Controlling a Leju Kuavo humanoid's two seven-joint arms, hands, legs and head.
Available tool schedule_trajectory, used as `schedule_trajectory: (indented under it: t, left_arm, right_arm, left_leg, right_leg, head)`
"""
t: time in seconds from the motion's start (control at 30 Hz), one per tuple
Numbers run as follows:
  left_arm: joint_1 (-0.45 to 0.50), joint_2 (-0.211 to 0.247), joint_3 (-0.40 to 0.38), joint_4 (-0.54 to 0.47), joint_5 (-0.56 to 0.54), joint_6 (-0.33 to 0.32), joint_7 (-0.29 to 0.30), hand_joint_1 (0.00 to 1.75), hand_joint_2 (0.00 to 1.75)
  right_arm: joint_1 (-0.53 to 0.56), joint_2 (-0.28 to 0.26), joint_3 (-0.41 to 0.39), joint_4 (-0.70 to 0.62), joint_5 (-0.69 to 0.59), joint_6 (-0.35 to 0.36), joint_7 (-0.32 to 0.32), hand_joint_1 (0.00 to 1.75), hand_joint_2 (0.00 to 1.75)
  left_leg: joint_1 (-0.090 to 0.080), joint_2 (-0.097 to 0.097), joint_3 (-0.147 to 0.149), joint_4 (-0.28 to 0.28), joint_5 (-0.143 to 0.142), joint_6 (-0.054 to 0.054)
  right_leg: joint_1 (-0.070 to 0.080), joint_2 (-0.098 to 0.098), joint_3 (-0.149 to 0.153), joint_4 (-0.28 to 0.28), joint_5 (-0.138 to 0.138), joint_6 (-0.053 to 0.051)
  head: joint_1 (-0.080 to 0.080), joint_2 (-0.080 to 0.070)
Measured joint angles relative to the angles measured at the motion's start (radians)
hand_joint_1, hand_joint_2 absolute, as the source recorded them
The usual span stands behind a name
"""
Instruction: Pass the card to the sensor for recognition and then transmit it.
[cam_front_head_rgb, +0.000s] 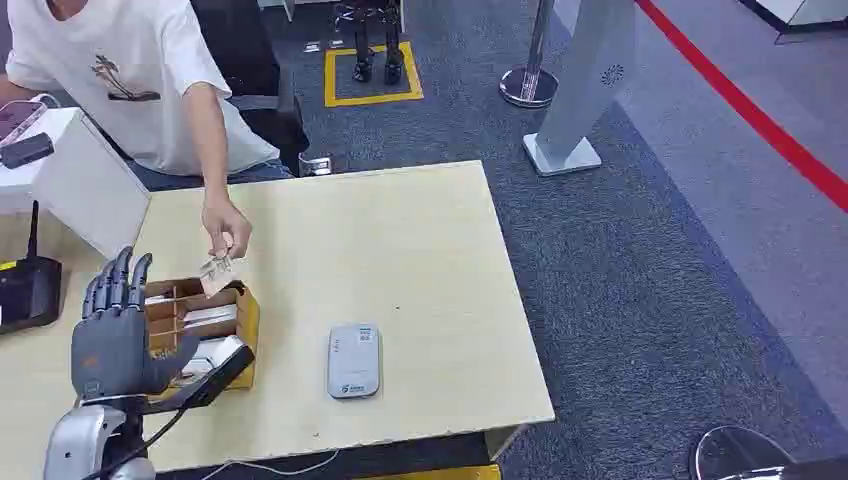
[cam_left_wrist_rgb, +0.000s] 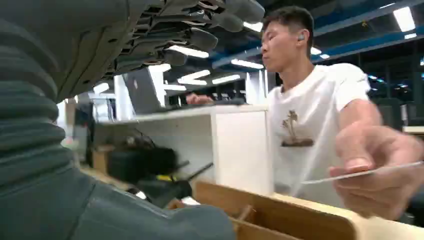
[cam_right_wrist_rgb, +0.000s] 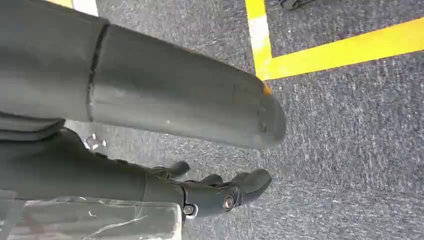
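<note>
Left hand: the dark grey, many-fingered left hand (cam_front_head_rgb: 112, 335) is raised at the near left corner of the pale wooden table (cam_front_head_rgb: 420, 250), fingers straight and spread, nothing held in it.
Right hand: the dark right hand (cam_right_wrist_rgb: 220, 192) hangs over grey carpet in its own wrist view; the fingers are open and nearly straight with nothing seen between them.
Card box: a light-brown wooden box with compartments (cam_front_head_rgb: 200, 320) lies just beside the left hand, on its thumb side; white cards are seen in it.
Sensor: a flat white-and-grey rounded card reader (cam_front_head_rgb: 353, 360) lies on the table well to the right of the left hand, beyond the box, apart from both.
Card: a thin pale card (cam_front_head_rgb: 216, 272) is pinched by a person's hand (cam_front_head_rgb: 226, 228) just beyond the left hand's fingertips, over the far edge of the box; it is not touched by the robot.
Person: a person in a white T-shirt (cam_front_head_rgb: 120, 70) is seated at the far left of the table, one arm reaching in.
Step in hand: judged to be the start, the card not yet taken by the robot.
Next move: a card is to be gripped by its edges between thumb and fingers, which are to be brought together on it, then carried flat across to the reader.
</note>
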Motion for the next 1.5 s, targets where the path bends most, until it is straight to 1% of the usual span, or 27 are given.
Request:
schedule_trajectory:
  t: [0.23,0.3,0.43,0.6,0.73,1.03,1.07,1.5]
  left_arm:
    - [-0.069,0.083,0.000,0.060,-0.035,-0.081,0.031,0.00,1.75]
    - [-0.085,0.104,0.000,0.077,-0.036,-0.094,0.036,0.00,1.75]
    - [-0.110,0.129,0.001,0.098,-0.036,-0.110,0.037,0.00,1.75]
    - [-0.147,0.142,0.001,0.120,-0.027,-0.133,0.037,0.00,1.75]
    - [-0.170,0.146,0.001,0.137,-0.012,-0.138,0.037,0.00,1.75]
    - [-0.186,0.148,0.001,0.162,0.015,-0.148,0.030,0.00,1.75]
    - [-0.186,0.148,0.001,0.163,0.016,-0.148,0.030,1.75,1.75]
    - [-0.186,0.147,0.001,0.163,0.043,-0.136,0.026,1.75,1.75]
  right_arm:
    - [0.003,0.000,0.022,0.008,0.010,0.000,0.014,0.00,0.00]
    - [0.003,0.000,0.023,0.008,0.009,0.000,0.019,0.00,0.00]
    - [0.007,0.000,0.025,0.008,0.012,-0.001,0.033,0.00,0.00]
    - [0.011,0.000,0.031,0.008,0.018,0.000,0.042,0.00,0.00]
    - [0.013,0.000,0.038,0.008,0.028,0.000,0.044,0.00,0.00]
    - [0.016,0.001,0.055,0.009,0.039,0.006,0.045,0.00,0.00]
    - [0.017,0.002,0.055,0.010,0.039,0.007,0.045,0.00,0.00]
    - [0.019,0.004,0.066,0.013,0.044,0.008,0.048,0.00,0.00]
  left_leg:
    - [0.000,0.000,0.000,0.000,0.000,0.000]
    - [0.000,0.001,0.000,0.000,0.000,0.000]
    - [0.000,0.000,0.000,0.000,0.000,0.000]
    - [0.000,0.000,0.000,0.000,0.000,0.000]
    - [0.000,0.000,0.000,0.000,0.000,0.000]
    - [0.000,0.001,0.000,0.000,0.000,0.000]
    - [0.000,0.001,0.000,0.000,0.000,0.000]
    - [0.000,0.001,0.000,0.000,0.000,0.000]
  right_leg:
    - [0.000,0.000,0.000,0.000,0.000,0.000]
    - [0.000,0.001,0.000,0.000,0.000,0.000]
    - [0.000,0.001,0.000,0.000,0.000,0.000]
    - [0.000,0.001,0.000,0.000,0.000,0.000]
    - [0.000,0.001,0.000,0.000,0.000,0.000]
    - [0.000,0.001,0.000,0.000,0.000,0.000]
    - [0.000,0.001,0.000,0.000,0.000,0.000]
    - [0.000,0.001,0.000,0.000,0.000,0.000]
  head:
    - [0.000,0.000]
    - [0.000,0.000]
    - [0.000,0.000]
    - [0.000,0.000]
    - [0.000,0.000]
    - [0.000,0.000]
    - [0.000,0.000]
    - [0.000,0.000]
